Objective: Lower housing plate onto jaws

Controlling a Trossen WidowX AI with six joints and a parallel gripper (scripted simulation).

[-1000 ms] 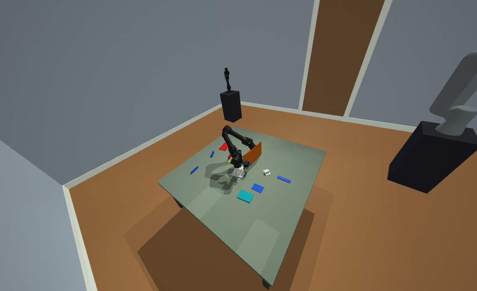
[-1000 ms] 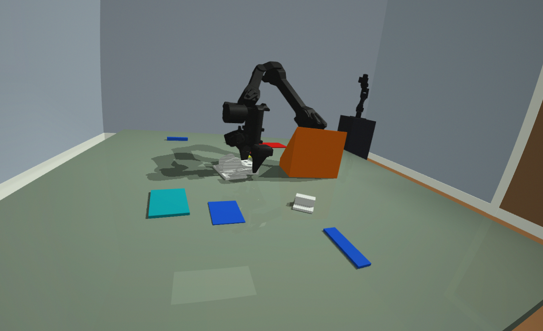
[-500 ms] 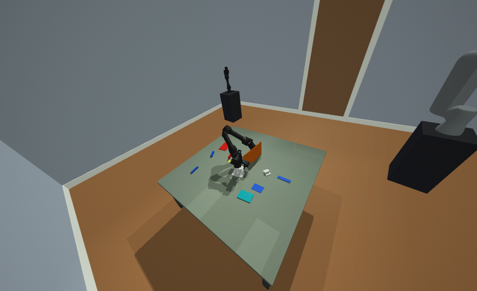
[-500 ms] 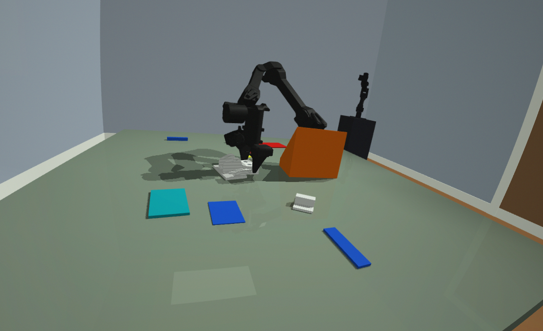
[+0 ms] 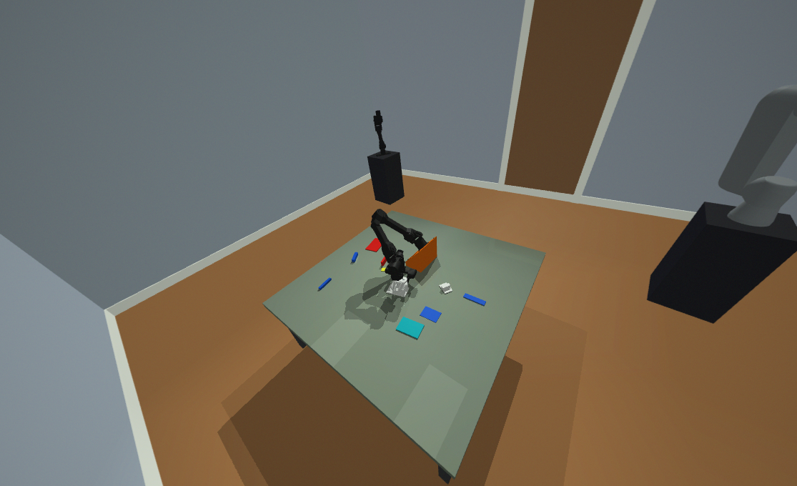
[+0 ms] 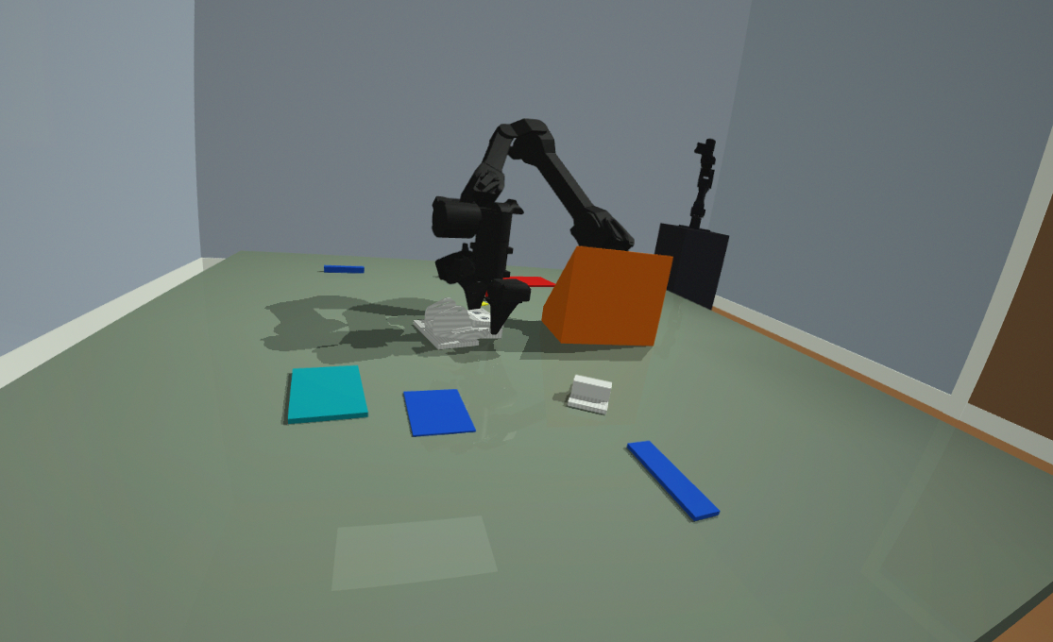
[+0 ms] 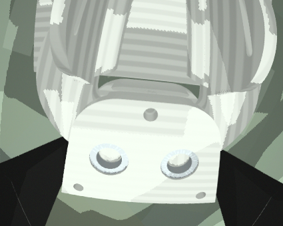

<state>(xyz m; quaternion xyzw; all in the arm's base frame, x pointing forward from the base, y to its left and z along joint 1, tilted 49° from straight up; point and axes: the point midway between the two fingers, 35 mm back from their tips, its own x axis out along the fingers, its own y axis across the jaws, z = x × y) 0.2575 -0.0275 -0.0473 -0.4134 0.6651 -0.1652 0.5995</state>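
Note:
The white housing plate (image 7: 142,133) has two large ringed holes and three small holes. It lies between the fingers of my gripper (image 7: 142,173) (image 6: 484,320), which is shut on its two side edges. The plate sits at the near end of the two grey-white jaws (image 7: 74,36) (image 7: 230,43), which curve away from it on either side. In the exterior view the white assembly (image 6: 446,325) is low at the table, and the fingers reach down at its right end. The jaw stubs are hidden under the plate, and I cannot tell whether it is fully seated.
An orange block (image 6: 614,298) (image 5: 423,256) stands right beside the arm. A small white stepped part (image 6: 590,394) (image 5: 445,288), a teal tile (image 6: 327,394), a blue tile (image 6: 438,412) and a blue bar (image 6: 672,480) lie on the table. Red, yellow and blue pieces lie behind the arm.

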